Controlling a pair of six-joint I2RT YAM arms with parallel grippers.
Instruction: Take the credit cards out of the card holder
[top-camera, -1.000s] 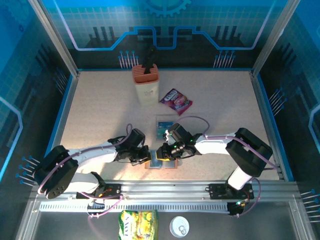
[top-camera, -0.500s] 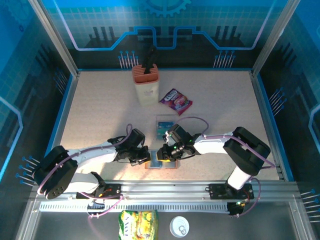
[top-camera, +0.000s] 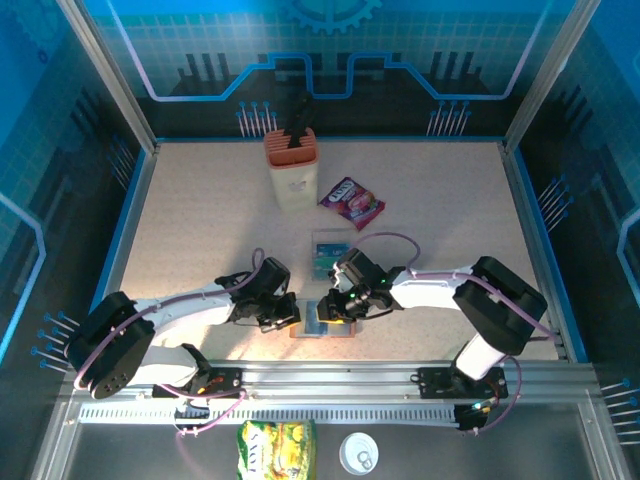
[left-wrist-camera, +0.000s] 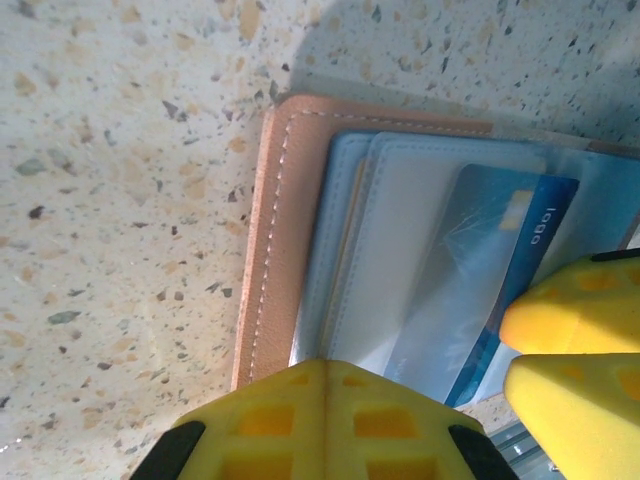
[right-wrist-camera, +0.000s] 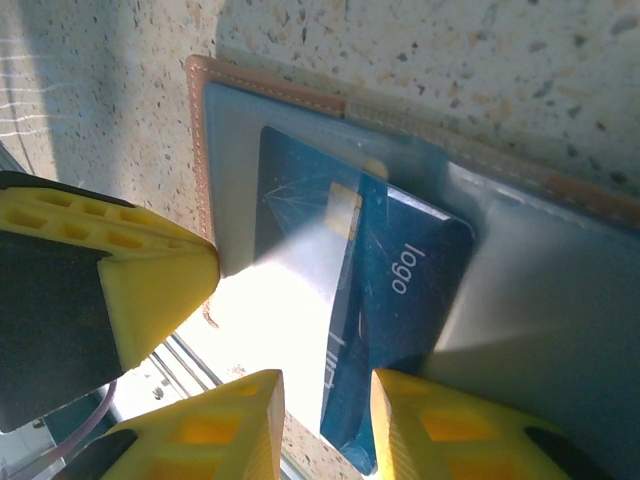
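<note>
Two-finger left tool (left-wrist-camera: 322, 378) closed, right tool (right-wrist-camera: 327, 388) parted astride blue card (right-wrist-camera: 405, 265)

Bright overhead light, blue-tinted edges — white glare washes the card (right-wrist-camera: 400, 270) at lower centre; close-ups soft at the bottom.

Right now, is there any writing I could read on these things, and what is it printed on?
"logo": on the blue card in the holder; the same word shows on it, turned round, in the left wrist view.
Other marks lower on that card: lost in glare, unreadable.
Purple packet: print too small to read.
Yellow packet: print too small to read.
</note>
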